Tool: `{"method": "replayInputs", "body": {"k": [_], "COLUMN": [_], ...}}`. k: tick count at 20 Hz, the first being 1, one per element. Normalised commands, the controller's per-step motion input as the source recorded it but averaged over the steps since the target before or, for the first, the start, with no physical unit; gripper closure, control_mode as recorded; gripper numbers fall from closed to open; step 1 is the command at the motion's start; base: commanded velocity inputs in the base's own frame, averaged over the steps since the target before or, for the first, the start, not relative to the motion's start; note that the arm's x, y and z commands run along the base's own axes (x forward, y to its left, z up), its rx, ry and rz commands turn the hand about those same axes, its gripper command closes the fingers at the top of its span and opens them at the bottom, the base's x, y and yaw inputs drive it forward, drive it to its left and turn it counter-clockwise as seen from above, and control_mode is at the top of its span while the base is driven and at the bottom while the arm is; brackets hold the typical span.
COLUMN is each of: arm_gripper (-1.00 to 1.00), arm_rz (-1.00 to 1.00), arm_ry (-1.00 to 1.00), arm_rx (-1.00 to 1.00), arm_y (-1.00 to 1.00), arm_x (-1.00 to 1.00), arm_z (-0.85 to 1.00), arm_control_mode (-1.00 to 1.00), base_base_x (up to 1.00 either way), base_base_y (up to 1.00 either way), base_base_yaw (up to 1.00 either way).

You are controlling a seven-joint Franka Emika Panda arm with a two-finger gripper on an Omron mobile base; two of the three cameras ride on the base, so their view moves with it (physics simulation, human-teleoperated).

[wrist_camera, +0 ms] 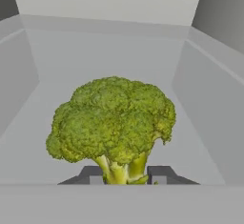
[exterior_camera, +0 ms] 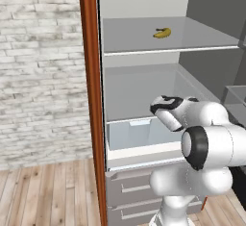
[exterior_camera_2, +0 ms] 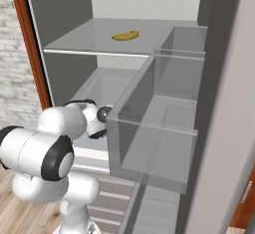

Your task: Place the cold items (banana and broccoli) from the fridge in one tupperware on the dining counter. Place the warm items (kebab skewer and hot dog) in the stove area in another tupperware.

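Green broccoli [wrist_camera: 113, 123] is seen in the hand view, its stalk gripped between the end effector [wrist_camera: 125, 175] fingertips. From both base views, a yellow banana [exterior_camera: 162, 32] is shown on the upper fridge [exterior_camera: 144, 8] shelf.

Bushy mid-green broccoli floret [wrist_camera: 113, 125], paler yellow-green at the stalk, between dark grey gripper [wrist_camera: 126, 176] fingertips. Small curved yellow banana [exterior_camera: 162, 32], dark tips, above the gripper. Pale grey fridge interior [exterior_camera: 139, 88]; red-brown wood side panel [exterior_camera: 91, 100].

You won't find any writing, label, brand, number or sign to read here, neither on the fridge [exterior_camera: 91, 100] nor on its shelves.
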Motion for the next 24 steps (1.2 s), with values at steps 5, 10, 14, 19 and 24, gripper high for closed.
{"method": "replayInputs", "body": {"k": [5, 10, 14, 19, 24], "arm_gripper": [1.00, 1.00, 1.00, 1.00, 1.00], "arm_rz": [-0.07, -0.04, -0.01, 0.00, 0.00], "arm_ry": [0.28, 0.32, 0.41, 0.24, -0.11], "arm_rx": [0.00, 0.00, 0.00, 0.01, 0.03], "arm_y": [0.14, 0.14, 0.14, 0.23, 0.32], "arm_x": [-0.21, -0.11, -0.09, -0.35, -0.66], "arm_z": [0.68, 0.86, 0.93, 0.42, 0.04], "arm_control_mode": [-1.00, -1.00, -1.00, -1.00, -1.00], "base_base_x": [0.00, 0.00, 0.00, 0.00, 0.00], "base_base_y": [0.00, 0.00, 0.00, 0.00, 0.00], "base_base_yaw": [0.00, 0.00, 0.00, 0.00, 0.00]}}
